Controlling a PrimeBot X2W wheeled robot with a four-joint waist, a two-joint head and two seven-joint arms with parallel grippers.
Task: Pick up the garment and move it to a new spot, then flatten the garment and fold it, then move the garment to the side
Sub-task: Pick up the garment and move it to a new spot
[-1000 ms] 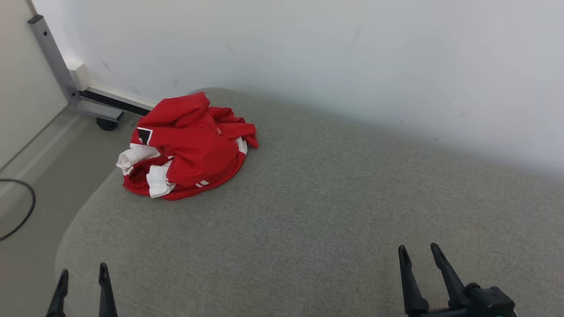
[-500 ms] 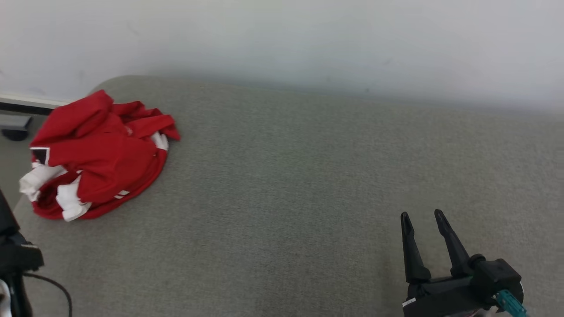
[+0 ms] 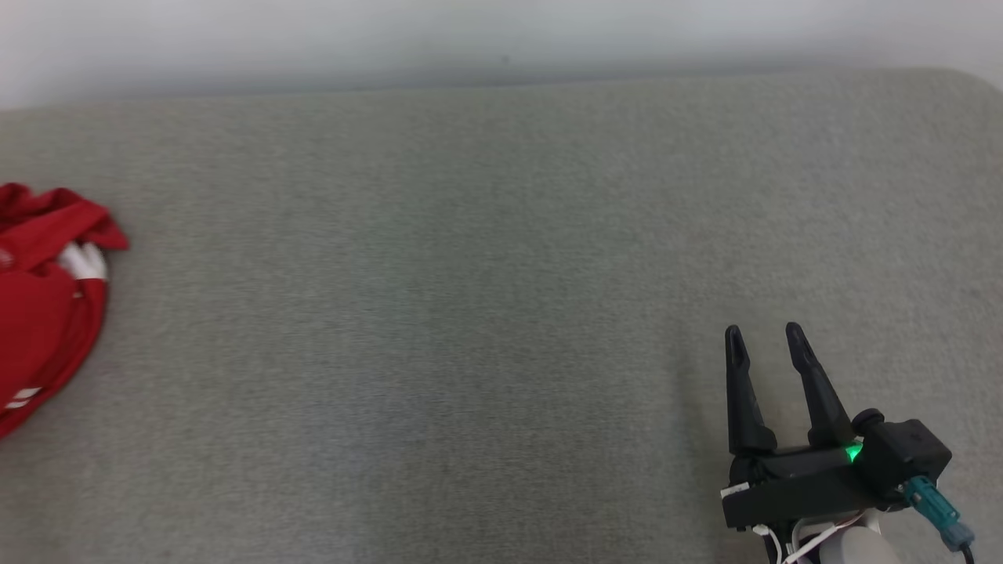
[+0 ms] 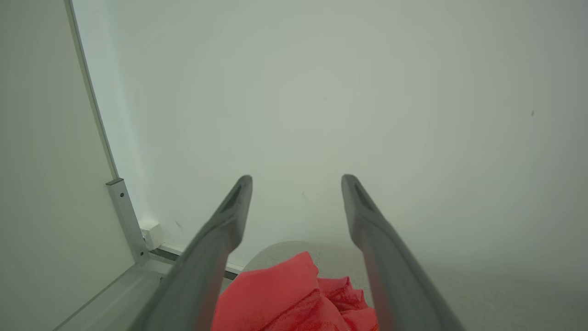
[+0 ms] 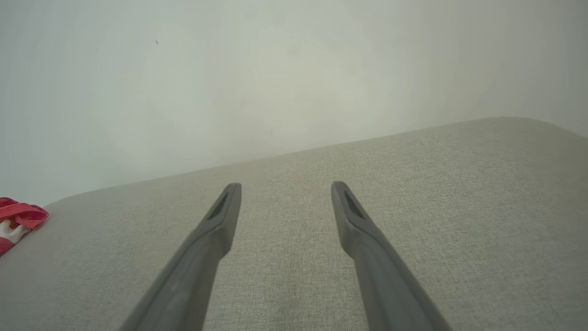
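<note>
- The red garment (image 3: 39, 313) lay crumpled in a heap at the far left of the grey fabric-covered worktop (image 3: 470, 313), cut off by the left edge of the head view.
- The left end effector (image 4: 297, 179) had its fingers spread wide and gripped nothing. It was moving high above the worktop, with the heap ahead and below, and aimed towards the wall (image 4: 321, 92).
- The right end effector (image 3: 763, 330) was equally wide open and empty, over bare fabric well apart from the garment.
- Risk: the heap sat near the worktop's rounded corner, so a nudging approach would probably push it off the edge.
- Risk: pinching only the top fold would likely lift a tangled bundle, making flattening harder.
- Risk: with the garment half out of the head view, aiming could suffer.
</note>
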